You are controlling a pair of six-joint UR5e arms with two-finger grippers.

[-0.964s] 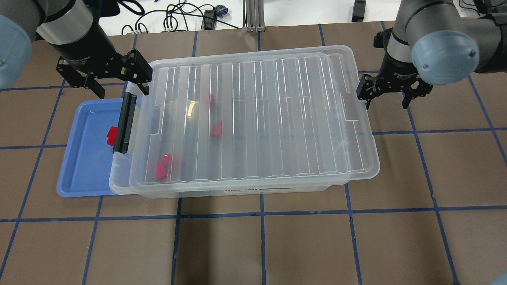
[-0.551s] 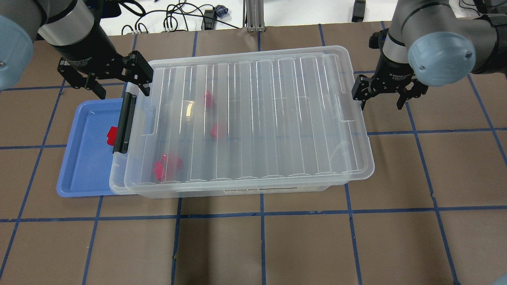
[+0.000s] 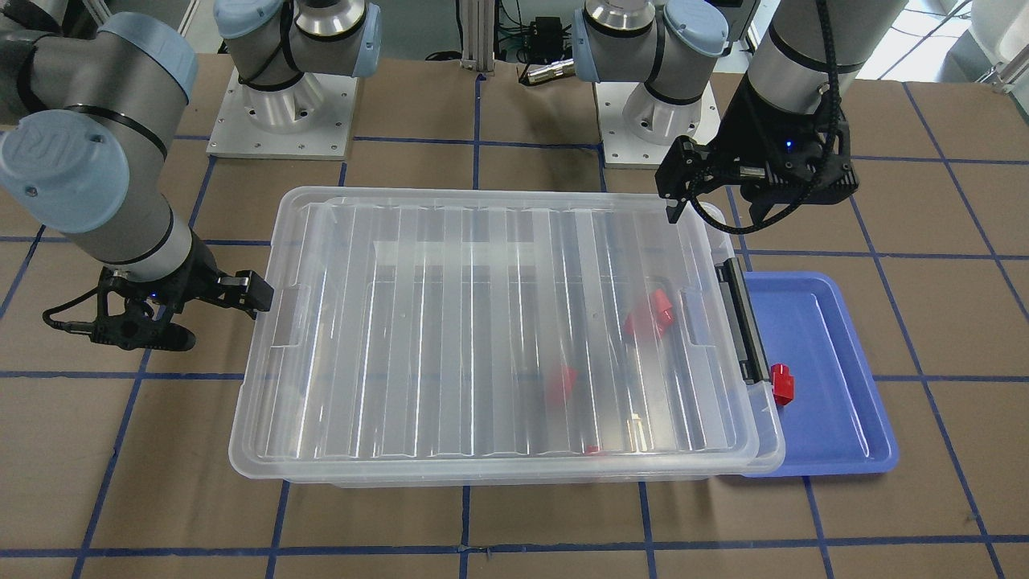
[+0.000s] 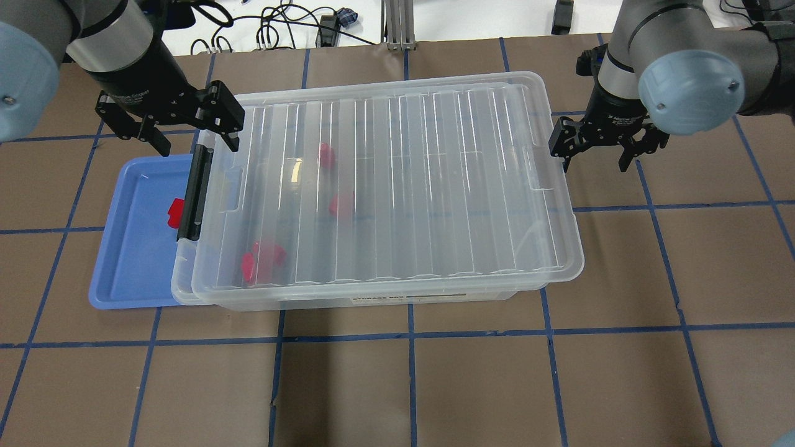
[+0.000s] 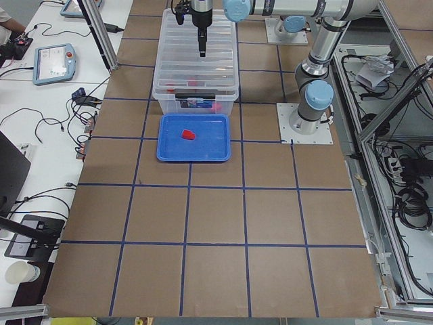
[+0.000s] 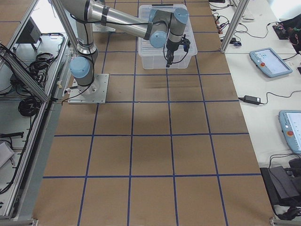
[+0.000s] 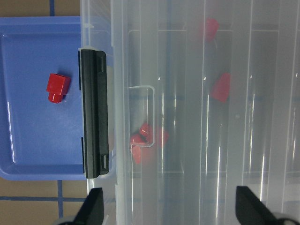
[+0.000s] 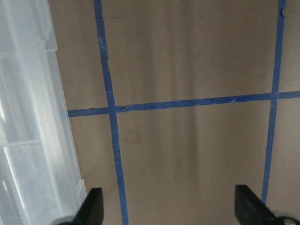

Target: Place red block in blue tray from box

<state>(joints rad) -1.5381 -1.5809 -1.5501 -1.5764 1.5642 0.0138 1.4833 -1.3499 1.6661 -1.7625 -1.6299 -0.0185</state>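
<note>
Over the last second the lid has slid along the box toward its latch end, and my right pincer has followed it in from the far end. One of its fingers appears to rest against the lid's short edge there. I judge that I am pushing the lid back into register. It still overhangs the box at the end away from the latch and falls short of the rim at the latch end, so the closing is not finished.

The red block already lies in the blue tray, just beside the box's latch end and partly hidden behind the latch from overhead. The tray itself is tucked against that end of the box. Three or so other red blocks show through the lid inside the box. So the placing looks done, and what remains is seating the lid.

My right pincer hangs low beside the box's far end, pointing down at the table. Its jaws are spread wide and empty. My left pincer hovers above the back corner of the box's latch end, also pointing down. It too is spread wide and holds nothing. Its wrist view looks straight down on the latch and the lid's edge.
</note>
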